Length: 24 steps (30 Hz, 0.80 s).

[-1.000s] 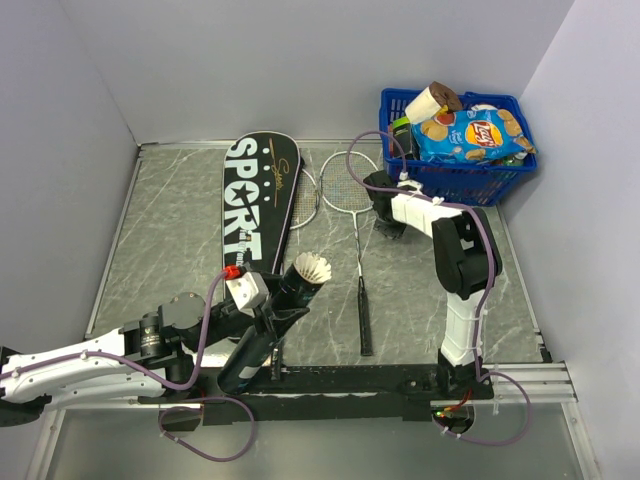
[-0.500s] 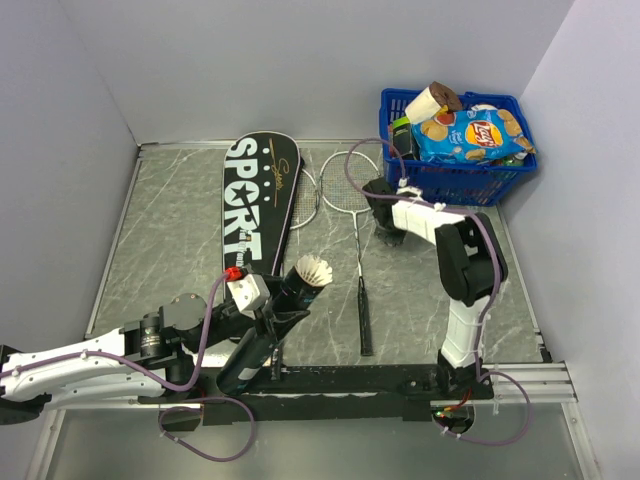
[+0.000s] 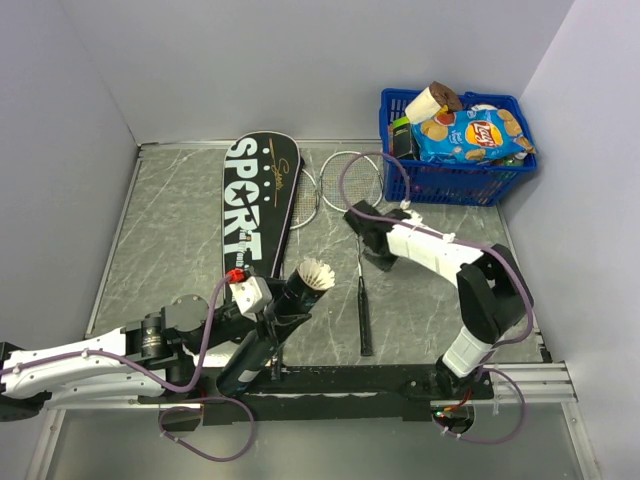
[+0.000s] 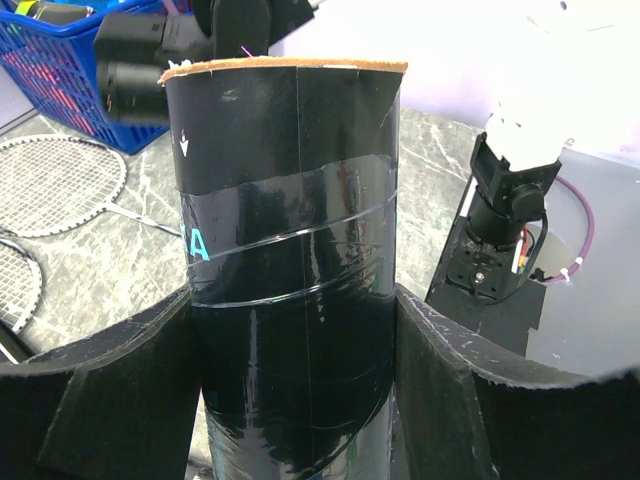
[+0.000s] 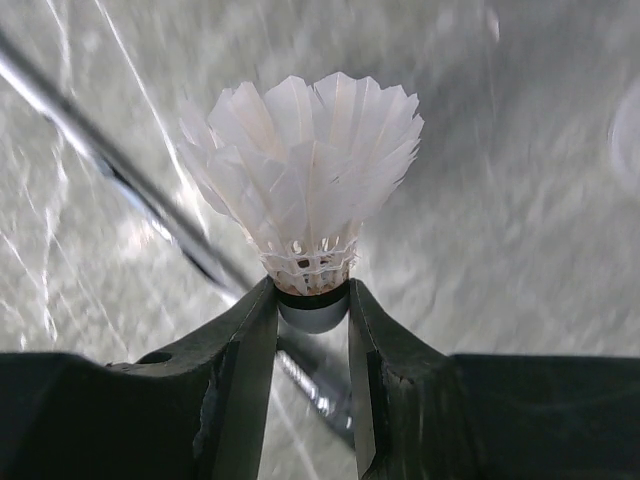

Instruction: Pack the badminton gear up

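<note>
Shuttlecock (image 5: 305, 180) sits pinched by its cork base in the right gripper (image 5: 312, 300), to the right of the SPORT cover (image 3: 255, 205). The left gripper (image 4: 295, 330) clamps the black tube (image 4: 290, 180) at that cover's near end, with a second shuttlecock (image 3: 316, 274) in the tube's mouth.

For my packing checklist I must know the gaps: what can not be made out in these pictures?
- Top view: the shuttlecock in the right tool is hidden under that arm.
- Left wrist: the inside of the tube is hidden by its wall; its lower end is cut off.
- Right wrist: the table is blurred.
</note>
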Each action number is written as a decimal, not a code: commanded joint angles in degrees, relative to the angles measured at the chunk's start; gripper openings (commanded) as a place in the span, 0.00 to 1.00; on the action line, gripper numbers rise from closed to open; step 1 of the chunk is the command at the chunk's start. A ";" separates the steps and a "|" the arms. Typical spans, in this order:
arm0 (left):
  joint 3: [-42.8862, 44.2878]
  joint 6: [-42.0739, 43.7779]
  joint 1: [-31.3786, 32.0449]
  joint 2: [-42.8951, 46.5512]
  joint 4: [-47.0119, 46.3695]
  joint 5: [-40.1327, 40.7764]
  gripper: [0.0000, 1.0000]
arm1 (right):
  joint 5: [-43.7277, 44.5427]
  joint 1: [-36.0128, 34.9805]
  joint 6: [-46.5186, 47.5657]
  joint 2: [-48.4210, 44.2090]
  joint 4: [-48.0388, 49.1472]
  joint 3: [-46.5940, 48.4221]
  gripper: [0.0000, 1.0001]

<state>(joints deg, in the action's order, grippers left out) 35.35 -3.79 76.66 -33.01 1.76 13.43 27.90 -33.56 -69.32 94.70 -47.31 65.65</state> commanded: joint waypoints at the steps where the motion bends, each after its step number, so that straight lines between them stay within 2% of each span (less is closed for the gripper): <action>1: 2.26 -0.78 0.86 1.20 -3.08 2.03 0.24 | 1.81 -6.59 -16.60 0.31 -10.23 4.65 0.25; 7: 2.79 -1.22 1.82 1.28 -2.20 4.41 0.23 | 0.41 -14.24 -26.90 7.86 -15.79 15.11 0.26; 15: 1.39 -0.69 3.49 4.89 -2.99 6.87 0.23 | -5.66 -16.97 -33.59 17.80 -13.88 22.94 0.34; 21: 1.56 -0.08 4.90 5.07 -2.46 7.31 0.23 | -7.16 -17.68 -32.20 21.93 -11.93 26.63 0.45; 22: 1.56 0.01 5.07 5.15 -2.38 7.49 0.23 | -6.90 -17.77 -31.50 22.28 -11.75 27.25 0.51; 24: 1.47 0.19 5.51 5.33 -2.55 7.66 0.23 | -6.89 -18.03 -29.48 23.25 -12.28 29.44 0.59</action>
<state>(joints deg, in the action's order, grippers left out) 35.35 -3.86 81.10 -28.34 1.83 19.62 21.26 -50.74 -99.55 117.19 -59.27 89.71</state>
